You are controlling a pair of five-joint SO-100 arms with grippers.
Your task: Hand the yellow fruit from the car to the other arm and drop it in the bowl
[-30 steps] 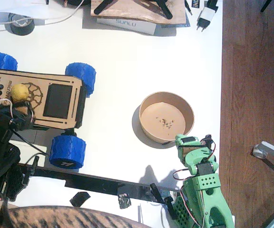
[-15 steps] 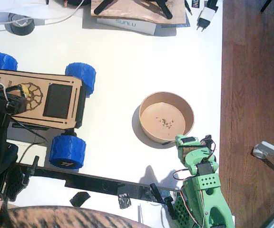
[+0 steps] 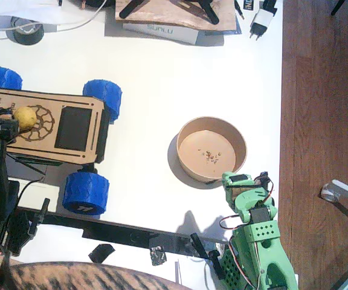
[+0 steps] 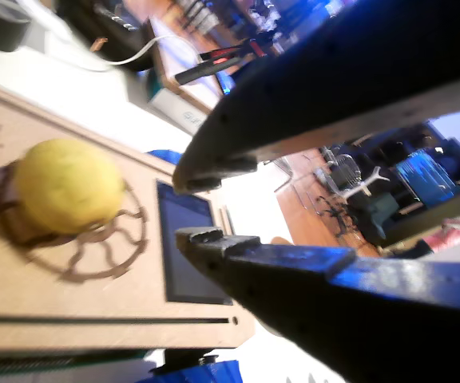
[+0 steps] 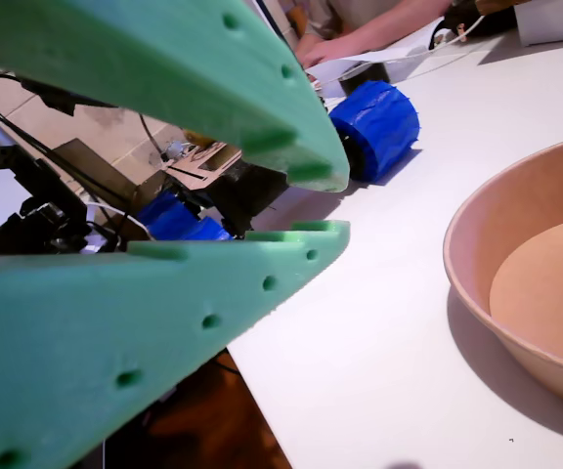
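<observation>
Yellow fruit (image 3: pixel 25 117) sits on the car's (image 3: pixel 59 127) wood deck, over the gear engraving, at left of the fixed frame. Left claw (image 3: pixel 3 129), black, is just beside the fruit on its lower left; in a wrist view its jaws (image 4: pixel 202 203) stand slightly parted and empty, fruit clear of them. Right claw (image 3: pixel 239 181), green, has jaws nearly closed, holding nothing, beside the bowl's (image 3: pixel 241 145) lower rim on the white bench (image 3: pixel 162 66).
</observation>
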